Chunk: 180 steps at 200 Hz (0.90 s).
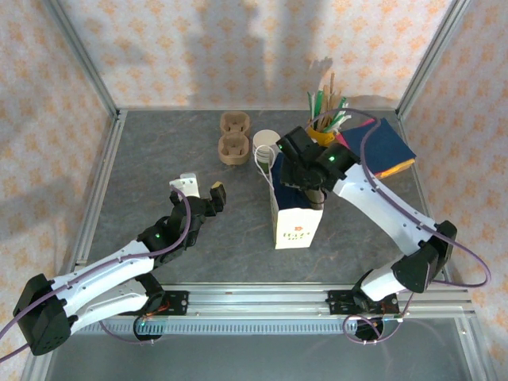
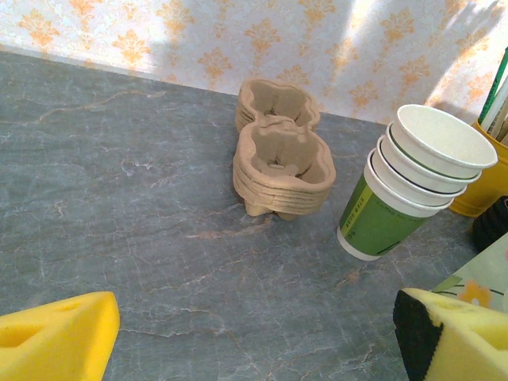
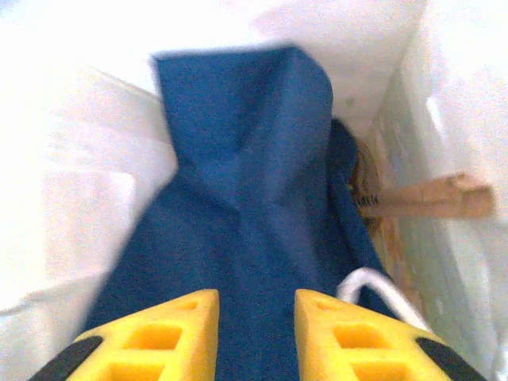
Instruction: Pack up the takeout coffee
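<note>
The takeout coffee is out of view. A white paper bag (image 1: 295,222) stands upright at mid-table. My right gripper (image 1: 308,189) reaches down into its open top. In the right wrist view the right gripper (image 3: 255,333) is open, its yellow fingers (image 3: 159,337) apart just above a blue napkin (image 3: 246,182) lying inside the bag's white walls (image 3: 63,214). Nothing sits between the jaws. My left gripper (image 1: 200,189) hovers wide open over bare table to the left of the bag, and in its own view the left gripper (image 2: 254,341) holds nothing.
A stack of lidless white-and-green cups (image 1: 264,147) (image 2: 413,186) stands behind the bag. Brown pulp cup carriers (image 1: 234,136) (image 2: 282,167) sit further left. A yellow holder of stirrers (image 1: 325,119) and folded blue napkins (image 1: 385,147) are at the back right. A brown cardboard piece (image 3: 421,198) lies inside the bag.
</note>
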{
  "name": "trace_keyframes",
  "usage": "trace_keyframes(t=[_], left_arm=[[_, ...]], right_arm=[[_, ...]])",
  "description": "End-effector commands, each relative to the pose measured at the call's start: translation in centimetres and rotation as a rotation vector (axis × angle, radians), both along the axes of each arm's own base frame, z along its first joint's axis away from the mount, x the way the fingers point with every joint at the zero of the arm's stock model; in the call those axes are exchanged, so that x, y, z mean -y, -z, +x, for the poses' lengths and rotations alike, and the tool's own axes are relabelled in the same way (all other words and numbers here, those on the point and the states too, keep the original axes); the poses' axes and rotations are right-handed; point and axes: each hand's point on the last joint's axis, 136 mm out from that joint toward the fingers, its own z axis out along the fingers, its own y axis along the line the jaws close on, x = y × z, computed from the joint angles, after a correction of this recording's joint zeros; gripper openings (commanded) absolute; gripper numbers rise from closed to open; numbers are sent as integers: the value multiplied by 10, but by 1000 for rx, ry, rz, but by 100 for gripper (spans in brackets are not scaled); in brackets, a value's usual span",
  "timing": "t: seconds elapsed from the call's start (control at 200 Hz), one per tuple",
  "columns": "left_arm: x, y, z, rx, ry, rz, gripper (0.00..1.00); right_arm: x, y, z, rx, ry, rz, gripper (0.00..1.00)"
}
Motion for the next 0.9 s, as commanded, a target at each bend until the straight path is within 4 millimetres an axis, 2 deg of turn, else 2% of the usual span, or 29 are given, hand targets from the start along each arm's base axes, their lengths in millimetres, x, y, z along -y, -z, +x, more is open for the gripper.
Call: trace_keyframes(t=[0.0,0.14,0.285,0.4,0.496,0.536,0.561,0.576,0.671,0.716,0.836,0.896], left_arm=[[-7,-5,0,25,-29,-13,91],[-7,-12,0,35,-28,-18,91],[-9,-21,0,52,-35,-21,92],[-13,-32,3,72,-55,-8,93],[-18,-44,8,86,-74,5,94],[-22,-48,11,89,-88,12,95],[-25,-52,13,94,-96,17,95],[-26,-54,14,97,-103,18,95],[-45,-66,20,118,-188,51,99],[-59,-72,23,130,-244,69,99],[-95,-79,32,155,-363,94,99],[-112,-76,37,174,-411,116,99]], right_arm=[[5,-42,8,128,5,18,31],[5,-81,21,264,24,58,38],[23,-117,34,436,58,70,42],[54,-138,49,557,101,79,42],[96,-148,62,645,203,73,53],[115,-149,65,678,249,63,59],[124,-142,72,681,266,53,63],[130,-148,68,706,265,63,65],[147,-145,69,753,279,40,73],[159,-142,68,769,326,16,81],[194,-108,69,799,460,-85,94],[210,-87,69,794,508,-109,96]])
